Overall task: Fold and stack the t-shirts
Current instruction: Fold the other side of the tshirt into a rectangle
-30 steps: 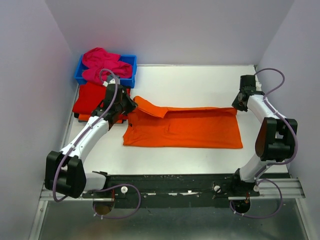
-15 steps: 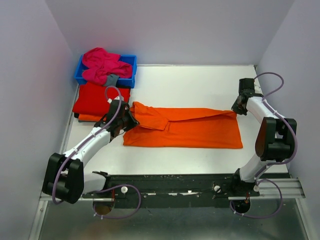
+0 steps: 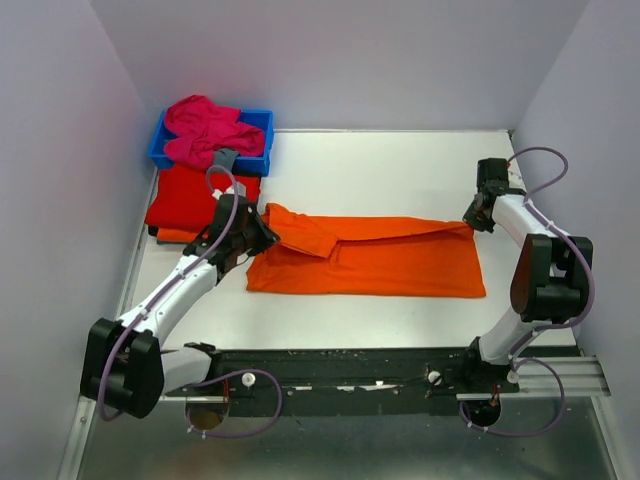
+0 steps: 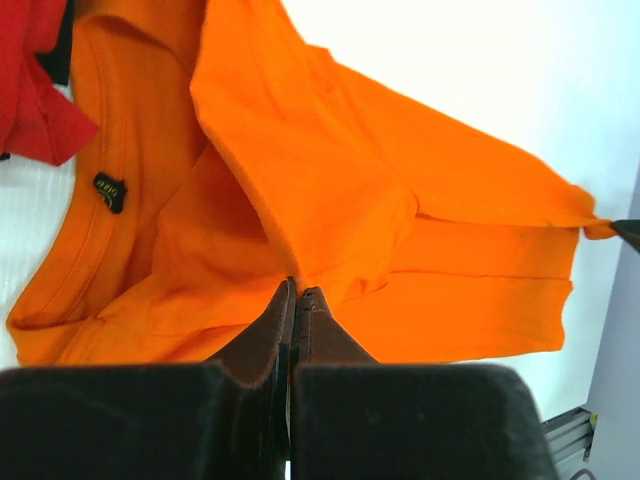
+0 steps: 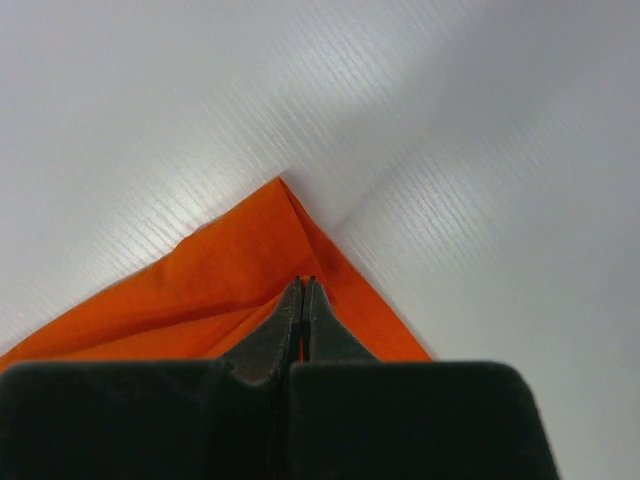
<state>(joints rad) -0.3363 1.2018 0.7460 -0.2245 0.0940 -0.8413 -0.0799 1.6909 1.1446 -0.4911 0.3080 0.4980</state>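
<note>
Left jaws: pressed together, no gap showing, pinching a raised fold of the orange t-shirt (image 4: 300, 180) at its collar end. In the left wrist view the cloth rises to the tips and falls away on both sides. A small dark neck label (image 4: 110, 190) shows inside the collar, left of the pinch.

Right jaws: likewise closed tight, tips set on the far right corner of the same orange t-shirt (image 5: 250, 270). The corner lies flat and pointed on the white counter (image 5: 450, 150).

Orange t-shirt (image 3: 400, 265): spread lengthwise across the middle of the counter (image 3: 400, 170), stretched between the two arms. Its far edge is turned over toward the near side as a long flap, thicker and rumpled at the left end.

Red t-shirt (image 3: 195, 195): folded, lying flat on the left side of the counter, just beyond the left arm's wrist. Its edge shows in the left wrist view (image 4: 35, 100), close beside the orange collar.

Blue bin (image 3: 262, 120): far left corner, touching or just behind the red t-shirt. Holds a crumpled magenta-pink t-shirt (image 3: 205, 130) heaped above the rim. A small grey cloth piece (image 3: 224, 158) hangs at the bin's near wall.
</note>
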